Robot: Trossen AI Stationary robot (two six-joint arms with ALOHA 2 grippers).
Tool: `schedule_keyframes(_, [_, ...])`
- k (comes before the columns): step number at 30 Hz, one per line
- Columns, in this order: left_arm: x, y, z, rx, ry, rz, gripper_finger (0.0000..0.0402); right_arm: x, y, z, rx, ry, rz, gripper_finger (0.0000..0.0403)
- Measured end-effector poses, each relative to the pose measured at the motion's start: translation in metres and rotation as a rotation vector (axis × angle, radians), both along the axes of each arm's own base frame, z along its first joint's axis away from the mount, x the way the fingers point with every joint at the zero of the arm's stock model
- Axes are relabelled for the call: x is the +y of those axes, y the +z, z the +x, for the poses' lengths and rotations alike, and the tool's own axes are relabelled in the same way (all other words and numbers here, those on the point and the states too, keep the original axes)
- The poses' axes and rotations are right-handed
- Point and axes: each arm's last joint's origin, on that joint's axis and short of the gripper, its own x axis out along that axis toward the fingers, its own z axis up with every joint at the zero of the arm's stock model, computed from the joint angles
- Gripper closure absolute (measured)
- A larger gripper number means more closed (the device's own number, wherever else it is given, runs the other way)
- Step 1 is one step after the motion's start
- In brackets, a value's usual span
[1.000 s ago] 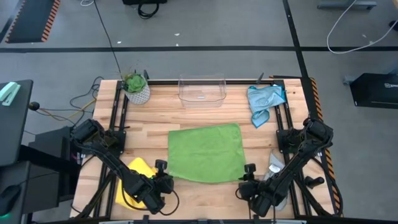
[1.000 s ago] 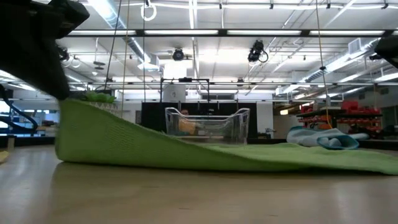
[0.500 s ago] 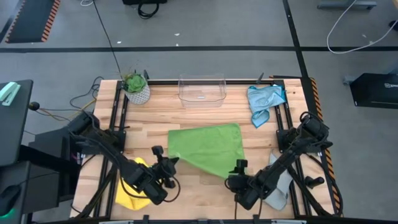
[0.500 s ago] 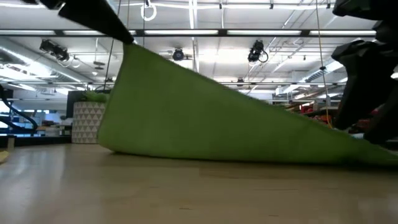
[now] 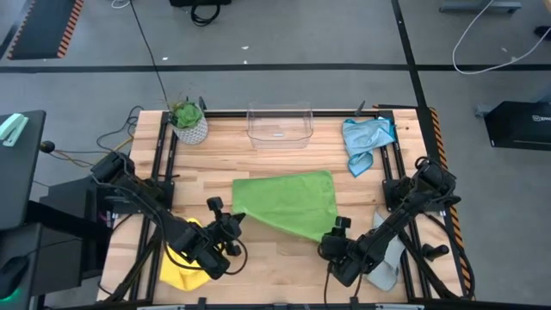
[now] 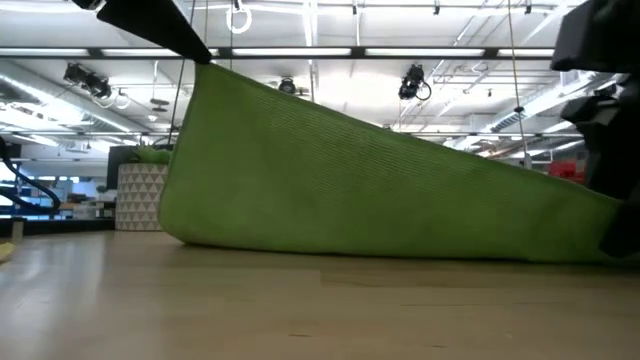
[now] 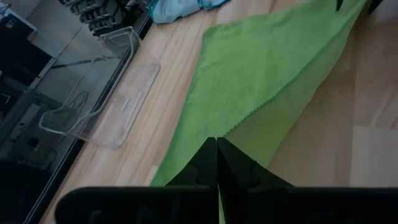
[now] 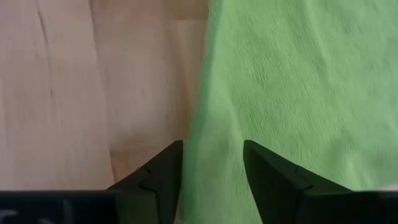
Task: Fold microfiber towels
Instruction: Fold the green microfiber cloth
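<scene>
Cloth first: the green towel (image 5: 288, 205) lies mid-table, its near-left corner lifted off the wood and pinched in my left gripper (image 5: 225, 226), jaws clamped on the hem. My right gripper (image 5: 340, 232) sits at the near-right corner with its fingers (image 8: 158, 174) parted astride the edge; the hem runs between them, not pinched as far as I can see. So the near edge slopes from high on my left down to the table on my right, and the towel's long axis runs left to right across the table. The fold should carry this near edge over toward the far edge, I judge; the right side needs a real grip before that. Beside the left arm lies the yellow towel (image 5: 182, 260); under the right arm, the grey towel (image 5: 386, 258). Farther off: blue towel (image 5: 365, 139) at the far right, clear bin (image 5: 278, 126) far centre, potted plant (image 5: 188, 121) far left. None stands in the fold's path.
</scene>
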Motion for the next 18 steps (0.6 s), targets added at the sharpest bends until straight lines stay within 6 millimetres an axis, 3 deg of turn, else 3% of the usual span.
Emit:
schedule_keyframes(12, [-0.002,-0.001,-0.006,-0.001,0.008,-0.011,0.0397,0.007,0.000,-0.025,0.017,-0.099,-0.014,0.0281])
schedule_keyframes(18, [-0.005,-0.001,-0.009,-0.002,0.006,-0.015,0.0396,0.006,0.000,-0.025,0.021,-0.103,-0.021,0.0343])
